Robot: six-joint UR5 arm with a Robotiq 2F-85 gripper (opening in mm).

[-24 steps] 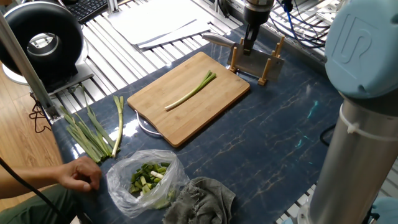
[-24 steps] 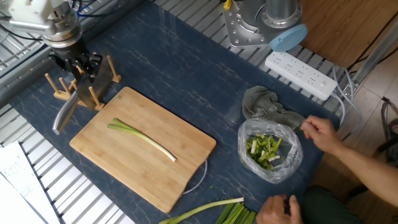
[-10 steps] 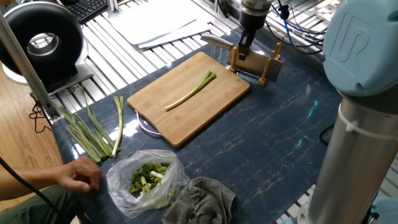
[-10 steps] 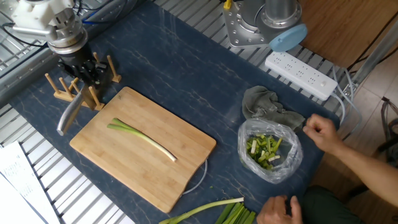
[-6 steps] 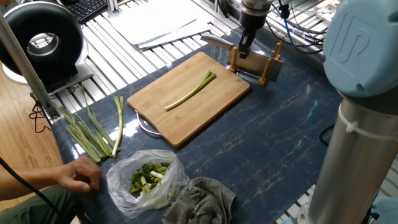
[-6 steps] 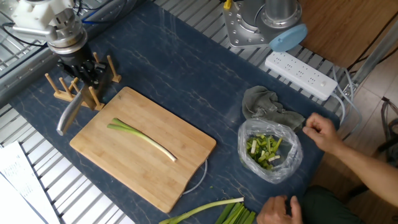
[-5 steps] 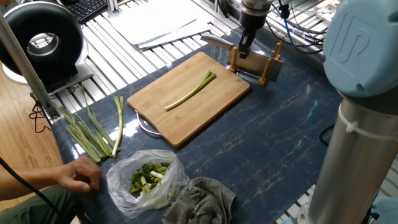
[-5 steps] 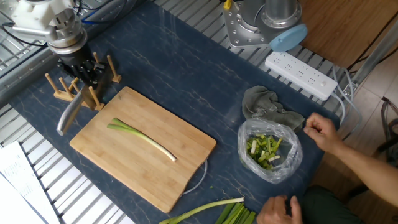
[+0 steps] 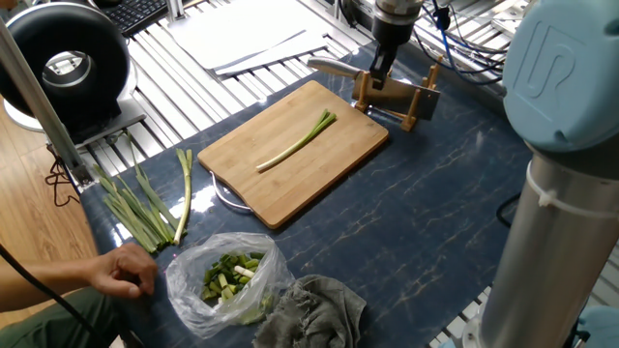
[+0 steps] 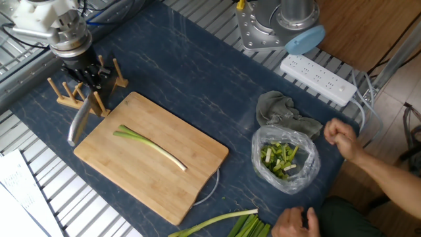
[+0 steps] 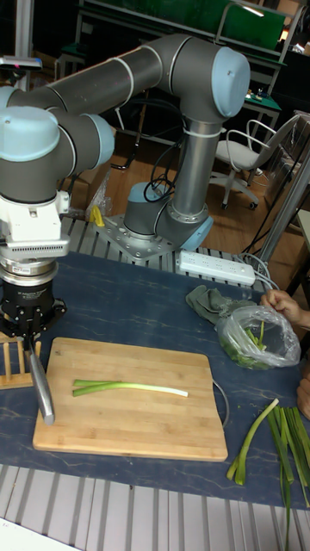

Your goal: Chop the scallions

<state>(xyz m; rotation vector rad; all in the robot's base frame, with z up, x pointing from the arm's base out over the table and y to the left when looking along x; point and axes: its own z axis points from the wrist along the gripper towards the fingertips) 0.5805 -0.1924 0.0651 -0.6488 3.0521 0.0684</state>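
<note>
At the far edge of the rectangular bamboo cutting board (image 10: 151,158), the black two-finger end effector (image 10: 84,74) is closed on the blade of a steel-bladed kitchen knife (image 10: 78,121), just above the wooden peg rack (image 10: 79,92). The handle itself is clear of the fingers in every view. The tall fixed view shows the handle (image 11: 41,387) hanging down beside the board's edge. The single thin scallion stalk, pale at one end and green at the other (image 9: 296,142), lies uncut near the board's centre, well apart from the blade. On the dark blue marbled desk (image 9: 426,213), the bundle of dark-green stalks (image 9: 145,208) is cut off in the other fixed view.
</note>
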